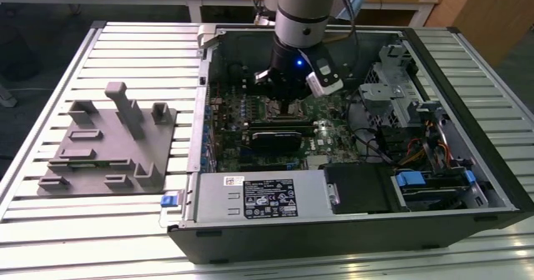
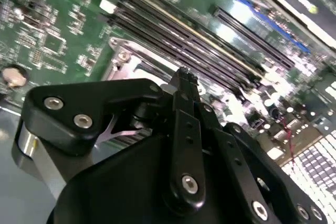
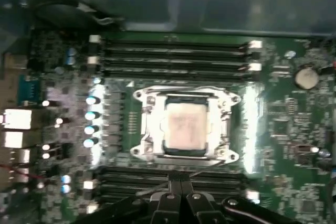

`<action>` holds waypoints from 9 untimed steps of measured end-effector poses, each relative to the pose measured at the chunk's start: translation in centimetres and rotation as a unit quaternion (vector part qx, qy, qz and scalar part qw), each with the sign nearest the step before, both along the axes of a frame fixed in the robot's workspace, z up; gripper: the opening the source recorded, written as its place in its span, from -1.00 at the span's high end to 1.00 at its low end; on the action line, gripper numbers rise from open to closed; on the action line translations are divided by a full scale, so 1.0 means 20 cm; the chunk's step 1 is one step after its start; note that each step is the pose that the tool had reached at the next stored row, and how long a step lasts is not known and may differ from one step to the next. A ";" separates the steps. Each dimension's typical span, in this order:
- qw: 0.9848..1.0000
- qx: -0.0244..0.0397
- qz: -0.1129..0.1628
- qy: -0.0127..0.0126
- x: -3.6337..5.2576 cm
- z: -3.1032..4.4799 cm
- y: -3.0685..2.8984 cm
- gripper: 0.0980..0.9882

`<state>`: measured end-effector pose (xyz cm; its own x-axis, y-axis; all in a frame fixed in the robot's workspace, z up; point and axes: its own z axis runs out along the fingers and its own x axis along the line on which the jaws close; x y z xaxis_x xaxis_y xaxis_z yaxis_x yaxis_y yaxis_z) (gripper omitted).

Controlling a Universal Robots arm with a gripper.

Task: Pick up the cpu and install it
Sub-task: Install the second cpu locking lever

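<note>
The cpu (image 3: 184,126), a silvery-white square, lies flat inside the metal-framed socket (image 3: 143,129) on the green motherboard (image 3: 283,129) in the first wrist view. My gripper (image 3: 181,181) hangs a little above the board at the socket's edge, beside the cpu, its two black fingers pressed together with nothing between them. In the second wrist view the gripper (image 2: 184,74) tips meet over the socket's metal frame (image 2: 126,56). In the exterior view the gripper (image 1: 288,105) reaches down into the open computer case (image 1: 351,230) over the board's middle.
Rows of memory slots (image 3: 173,51) run on both sides of the socket. A coin battery (image 3: 306,77) sits nearby. The case also holds a power supply (image 1: 262,195), a drive cage (image 1: 401,74) and cables (image 1: 417,149). Grey fixture blocks (image 1: 109,142) stand on the slatted table.
</note>
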<state>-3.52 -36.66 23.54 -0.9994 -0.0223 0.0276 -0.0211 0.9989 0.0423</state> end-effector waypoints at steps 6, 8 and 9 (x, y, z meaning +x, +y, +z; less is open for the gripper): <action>1.000 0.000 0.000 0.000 -0.031 -0.047 0.000 0.98; 1.000 0.001 0.000 0.000 -0.032 -0.061 0.000 0.98; 1.000 0.003 0.000 0.000 -0.033 -0.064 -0.001 0.98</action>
